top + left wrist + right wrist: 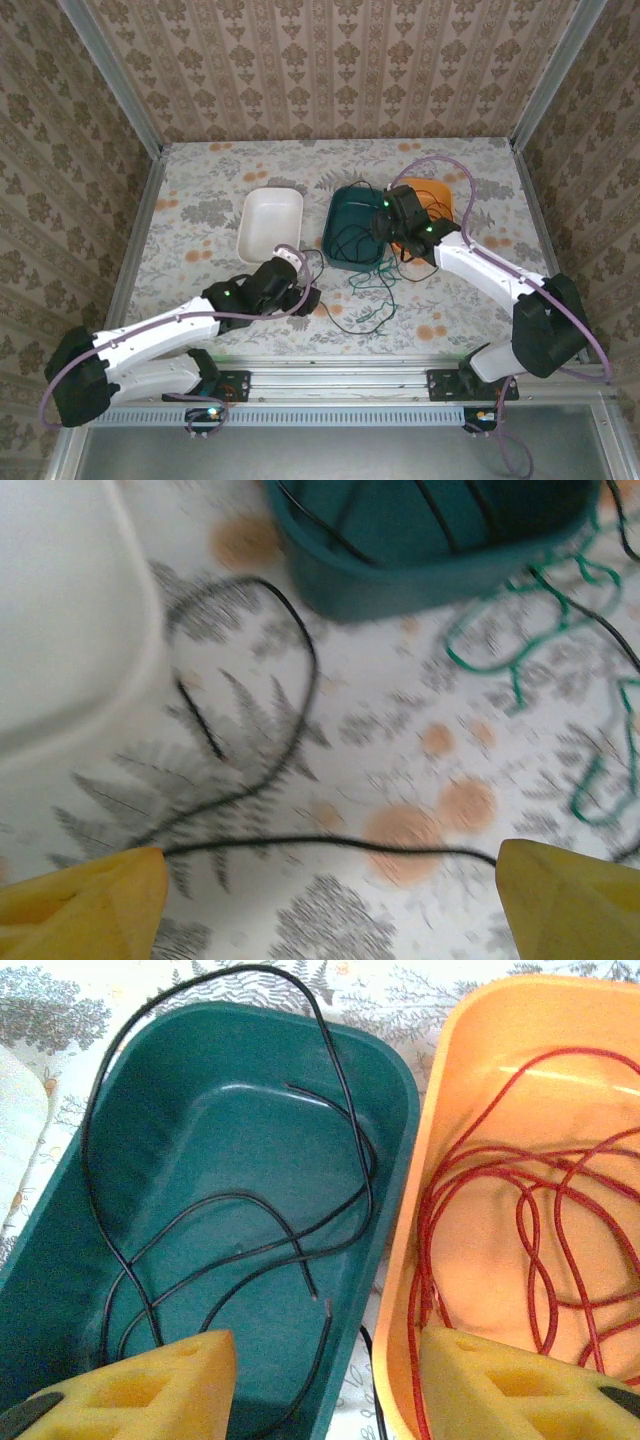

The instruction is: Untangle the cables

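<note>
A black cable (230,1200) lies looped in the green tray (80,1260) and spills over its rim onto the table (290,660). The red cable (520,1190) is coiled in the orange tray (450,1050). On the table in front of the green tray (350,205) the green cable (500,660) lies in loose bends. My left gripper (330,900) is open low over the table, and a strand of black cable runs across between its fingertips (90,905). My right gripper (330,1390) hangs open above the adjoining walls of the two trays, one finger over each.
A white tray (270,222) stands left of the green tray, and its edge (60,630) is close to my left gripper (308,297). The orange tray (440,190) sits behind my right gripper (392,238). Patterned walls close in the table on three sides.
</note>
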You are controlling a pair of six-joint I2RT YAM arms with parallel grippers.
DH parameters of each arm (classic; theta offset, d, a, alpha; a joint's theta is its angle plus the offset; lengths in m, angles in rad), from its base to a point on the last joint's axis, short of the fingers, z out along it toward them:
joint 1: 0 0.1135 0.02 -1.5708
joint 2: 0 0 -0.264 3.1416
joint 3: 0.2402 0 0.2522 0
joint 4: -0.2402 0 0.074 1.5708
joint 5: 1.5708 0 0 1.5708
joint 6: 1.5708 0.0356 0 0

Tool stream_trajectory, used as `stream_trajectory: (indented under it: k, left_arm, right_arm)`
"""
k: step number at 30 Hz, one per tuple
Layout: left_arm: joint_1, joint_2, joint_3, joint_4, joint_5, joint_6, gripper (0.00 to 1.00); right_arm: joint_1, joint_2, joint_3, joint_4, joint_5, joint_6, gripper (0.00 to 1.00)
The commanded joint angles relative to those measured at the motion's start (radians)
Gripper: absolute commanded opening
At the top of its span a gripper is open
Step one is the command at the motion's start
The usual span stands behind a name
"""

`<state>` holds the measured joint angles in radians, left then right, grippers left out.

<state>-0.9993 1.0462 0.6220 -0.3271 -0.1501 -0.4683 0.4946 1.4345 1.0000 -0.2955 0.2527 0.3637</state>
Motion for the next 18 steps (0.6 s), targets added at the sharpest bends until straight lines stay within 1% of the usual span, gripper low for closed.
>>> stream_trajectory:
  k: [1, 3, 4, 9, 12, 14, 18]
  left_arm:
    - [0.036, 0.010, -0.028, 0.030, 0.234, -0.038, 0.88]
    - [0.068, 0.039, -0.028, 0.064, 0.311, -0.039, 0.89]
    - [0.081, 0.057, -0.026, 0.077, 0.333, -0.036, 0.89]
    - [0.128, 0.146, -0.023, 0.172, 0.390, -0.007, 0.90]
    - [0.141, 0.227, 0.005, 0.172, 0.364, 0.008, 0.90]
    - [0.141, 0.261, 0.020, 0.181, 0.330, 0.022, 0.87]
    - [0.136, 0.303, 0.061, 0.191, 0.272, 0.058, 0.74]
  right_arm:
    - [0.002, -0.035, -0.029, -0.010, 0.002, 0.032, 0.53]
    - [0.001, -0.038, -0.036, -0.010, 0.004, 0.039, 0.53]
    - [0.001, -0.038, -0.040, -0.008, 0.007, 0.041, 0.53]
    - [0.001, -0.075, -0.057, -0.002, 0.012, 0.043, 0.53]
    - [0.001, -0.084, -0.064, -0.011, 0.019, 0.042, 0.53]
    - [0.001, -0.097, -0.076, -0.009, 0.024, 0.042, 0.53]
    - [0.001, -0.123, -0.107, -0.006, 0.020, 0.052, 0.52]
